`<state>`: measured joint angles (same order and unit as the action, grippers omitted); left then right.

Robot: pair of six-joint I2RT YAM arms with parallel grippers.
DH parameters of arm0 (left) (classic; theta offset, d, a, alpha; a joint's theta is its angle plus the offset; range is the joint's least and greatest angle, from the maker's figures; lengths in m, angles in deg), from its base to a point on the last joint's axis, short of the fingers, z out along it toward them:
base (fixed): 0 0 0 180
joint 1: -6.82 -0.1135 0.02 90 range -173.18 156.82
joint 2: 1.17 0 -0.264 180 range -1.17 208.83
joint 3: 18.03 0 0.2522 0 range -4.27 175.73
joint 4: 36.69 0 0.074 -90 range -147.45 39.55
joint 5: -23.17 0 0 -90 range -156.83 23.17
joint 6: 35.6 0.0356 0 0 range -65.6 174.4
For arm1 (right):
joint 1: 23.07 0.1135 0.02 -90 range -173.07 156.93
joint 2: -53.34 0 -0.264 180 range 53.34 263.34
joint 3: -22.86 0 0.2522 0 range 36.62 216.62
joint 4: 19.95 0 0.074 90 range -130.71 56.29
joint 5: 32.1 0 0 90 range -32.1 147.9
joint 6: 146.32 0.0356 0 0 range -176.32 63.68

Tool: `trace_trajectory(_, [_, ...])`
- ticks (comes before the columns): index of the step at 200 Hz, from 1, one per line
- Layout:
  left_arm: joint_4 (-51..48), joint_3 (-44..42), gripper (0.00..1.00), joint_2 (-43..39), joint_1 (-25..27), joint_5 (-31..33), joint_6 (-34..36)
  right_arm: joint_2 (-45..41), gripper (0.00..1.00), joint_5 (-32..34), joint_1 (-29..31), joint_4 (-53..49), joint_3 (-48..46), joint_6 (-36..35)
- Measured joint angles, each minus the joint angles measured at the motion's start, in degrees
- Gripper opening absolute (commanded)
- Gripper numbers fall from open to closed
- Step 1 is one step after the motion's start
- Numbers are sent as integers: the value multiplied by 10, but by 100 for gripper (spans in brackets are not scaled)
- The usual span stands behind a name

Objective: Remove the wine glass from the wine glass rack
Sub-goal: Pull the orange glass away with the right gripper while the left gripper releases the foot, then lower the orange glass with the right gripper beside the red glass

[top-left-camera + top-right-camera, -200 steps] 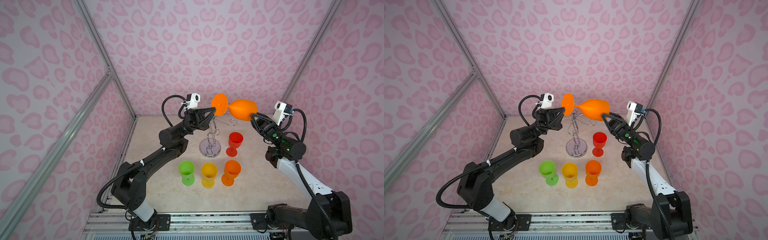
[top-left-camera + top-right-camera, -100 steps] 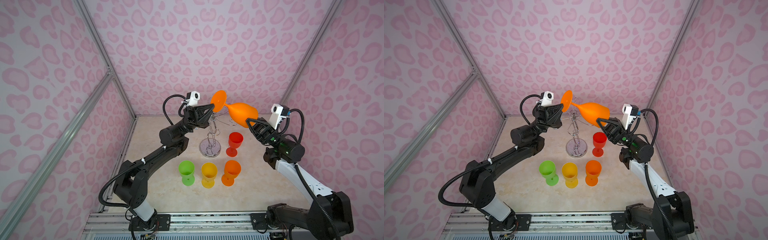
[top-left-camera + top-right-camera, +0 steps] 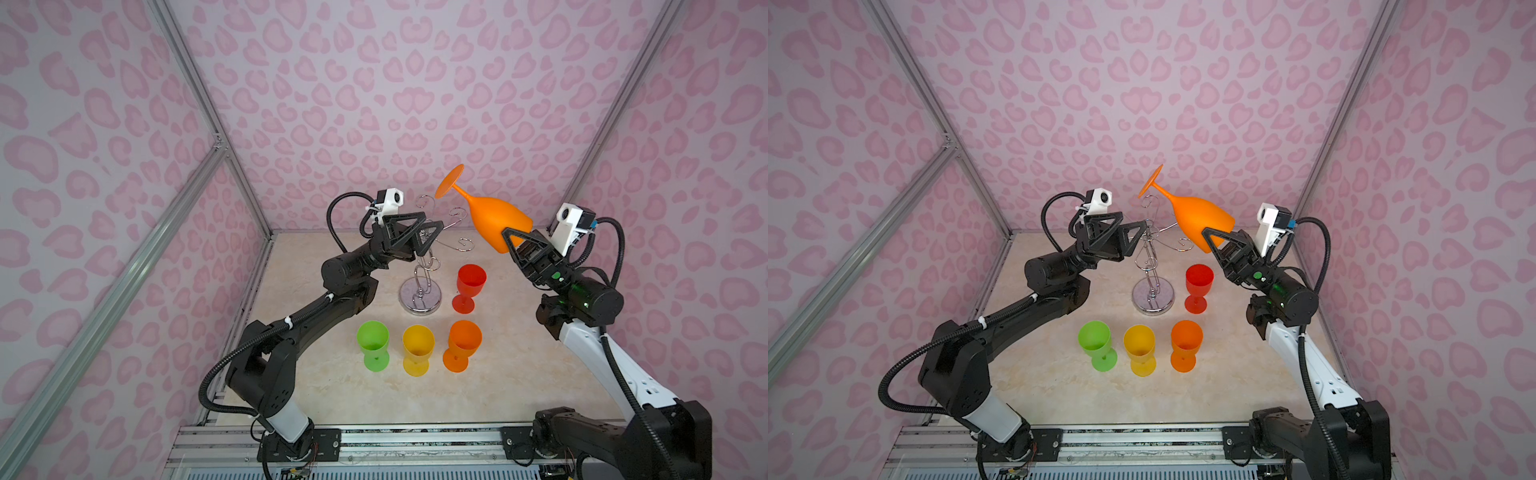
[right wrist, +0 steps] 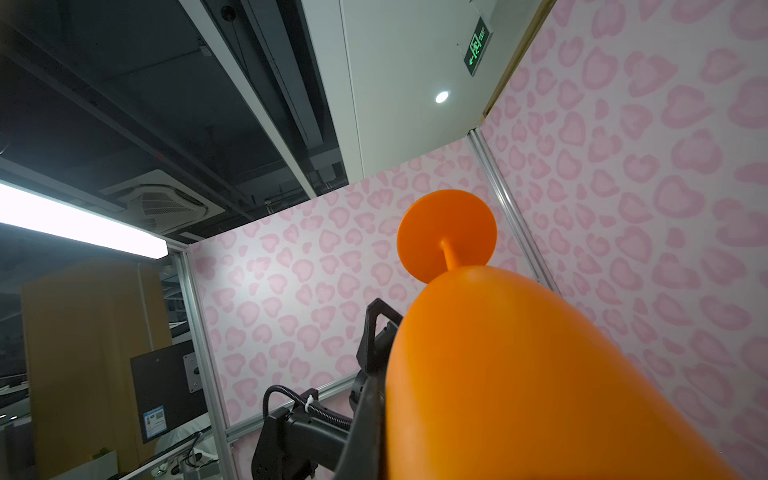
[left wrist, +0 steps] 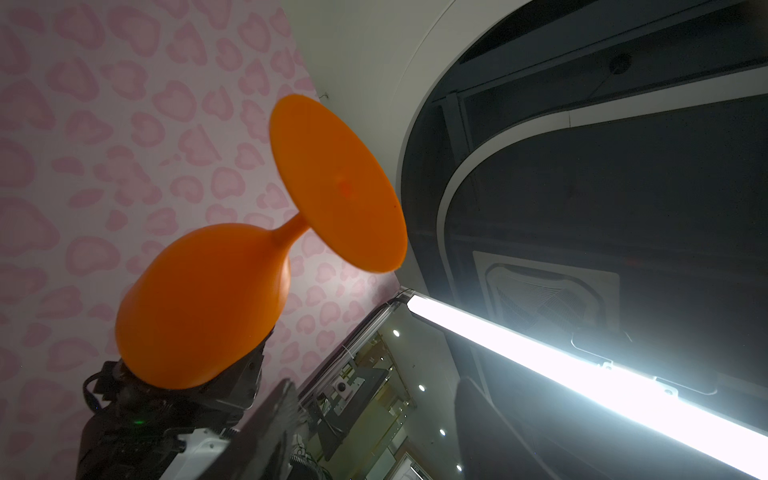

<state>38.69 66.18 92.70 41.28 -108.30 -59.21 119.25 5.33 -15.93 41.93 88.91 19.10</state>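
Within the last second the hold has changed hands. The left gripper (image 3: 432, 220), which had been pressed together on the foot end of the wine glass (image 3: 492, 216), now has its jaws spread with nothing between them. The right gripper (image 3: 506, 236), part-open a second ago, has closed to pinch the wall of the bowl at its rim. The orange glass now reaches out from the right jaws, bowl nearest them, with the stem and round foot pointing up and away, above and beyond the left jaws' tips. In both top views the foot sits clear of the curled hooks. The top of the wine glass rack (image 3: 411, 296) lies right at the left fingertips, though whether they touch the wire cannot be told. Judging from this, the glass is already off the rack and the handover is done. The glass now hangs on a thin rim pinch alone, so a slip or a swing seems the main risk while it is carried down towards the cups standing below, the red cup (image 3: 471, 280) closest.
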Motion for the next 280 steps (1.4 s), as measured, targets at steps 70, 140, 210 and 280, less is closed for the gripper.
trace_trajectory(70, [-70, -31, 73, -58, -1, -85, 146, -63, 0, 231, -61, -846, 303, -491])
trace_trajectory(140, [-312, -42, 73, -154, -12, -121, 360, 97, 0, 367, -87, -1162, 297, -623])
trace_trajectory(210, [-479, -54, 74, -244, -15, -115, 496, 304, 0, 413, -40, -1231, 410, -686])
trace_trajectory(280, [-554, -61, 74, -274, -15, -106, 552, 455, 0, 435, -2, -1334, 551, -722])
